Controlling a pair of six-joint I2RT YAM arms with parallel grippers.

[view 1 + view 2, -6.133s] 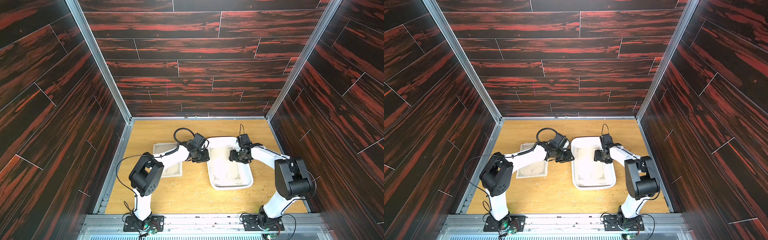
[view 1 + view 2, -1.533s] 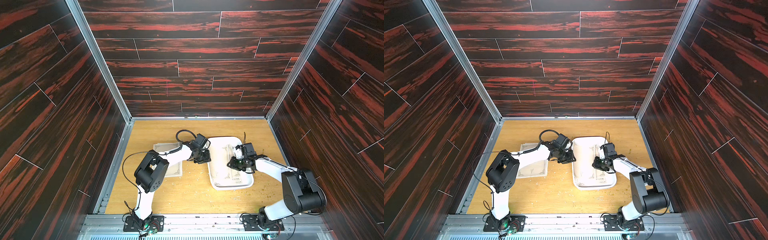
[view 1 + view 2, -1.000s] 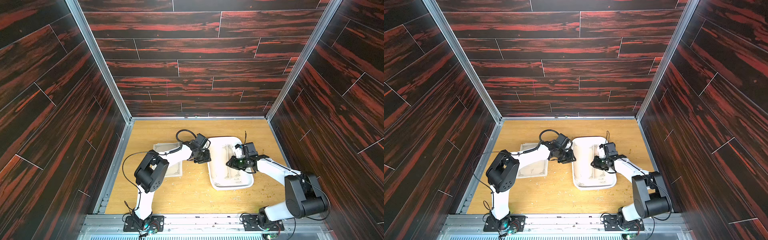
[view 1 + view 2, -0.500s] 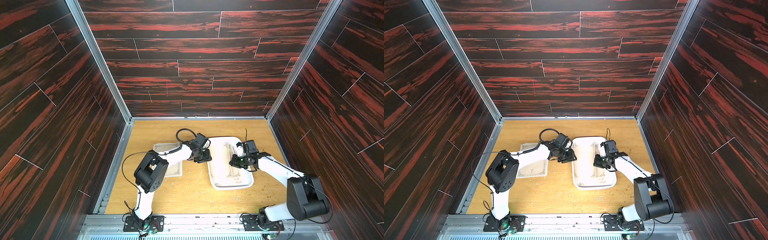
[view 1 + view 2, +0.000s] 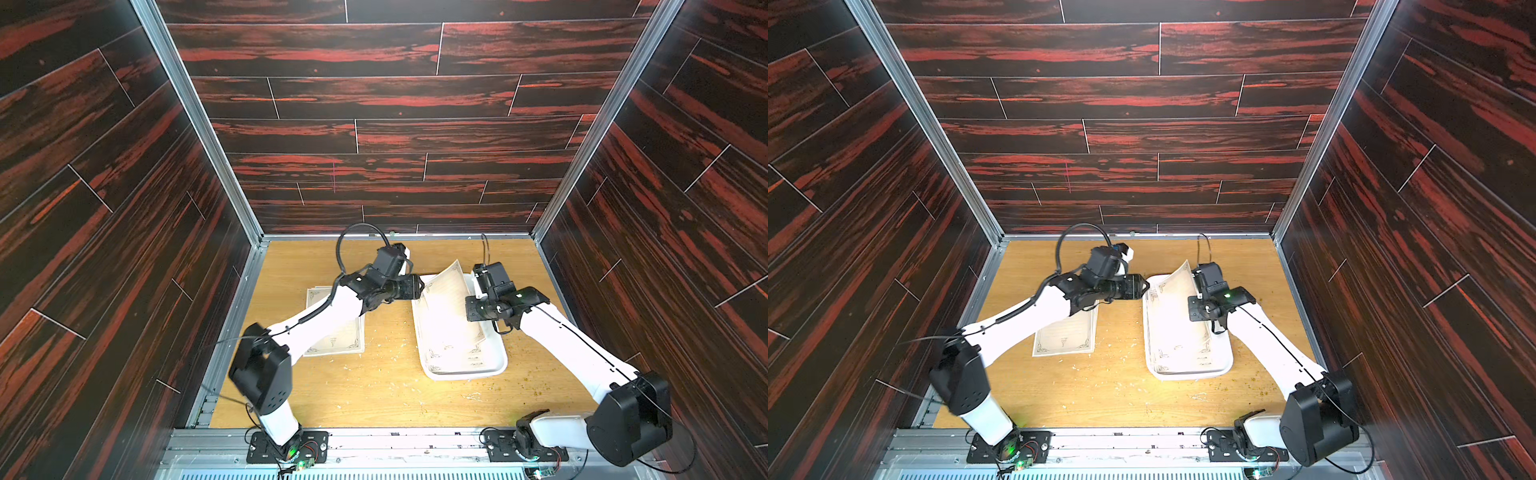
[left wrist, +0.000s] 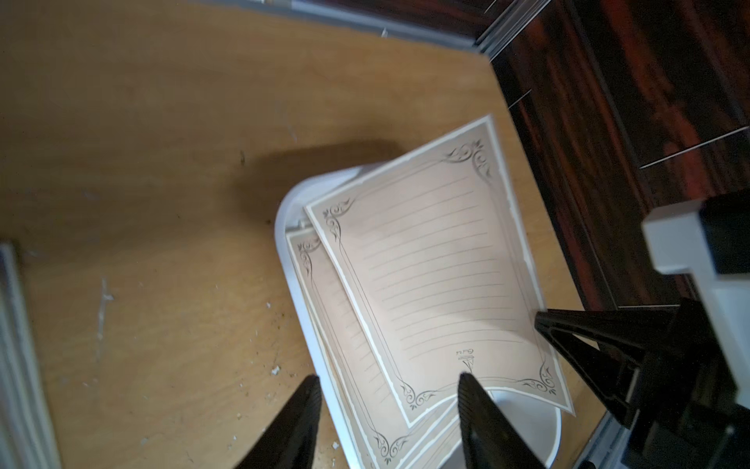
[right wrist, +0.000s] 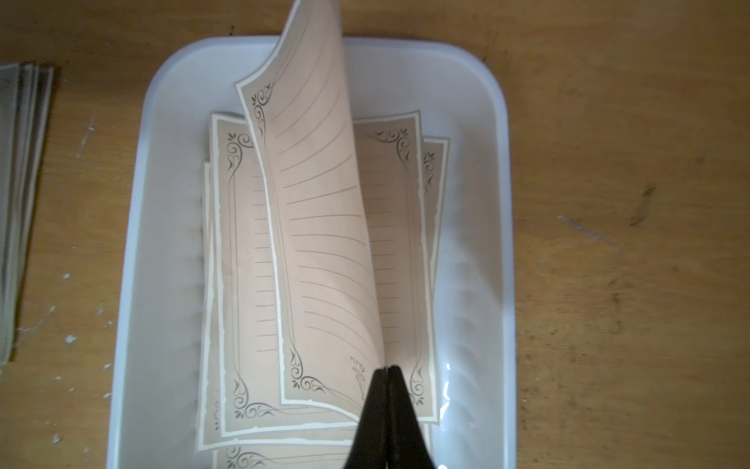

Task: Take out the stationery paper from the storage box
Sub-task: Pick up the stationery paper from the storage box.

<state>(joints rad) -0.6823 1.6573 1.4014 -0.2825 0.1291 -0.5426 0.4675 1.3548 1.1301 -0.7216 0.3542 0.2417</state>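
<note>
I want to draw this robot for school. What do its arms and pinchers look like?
The left arm and right arm are smooth white tubes with chunky black joints. A thin black cable loops off the left one. The left gripper and right gripper each have two pointed black fingers.

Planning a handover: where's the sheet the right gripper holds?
In a top view the sheet curls up over the storage box, right of centre, pinched by the right gripper, with the open left gripper at the box's left rim.

No legible text anywhere, only a tiny unreadable script mark on the stationery paper
</note>
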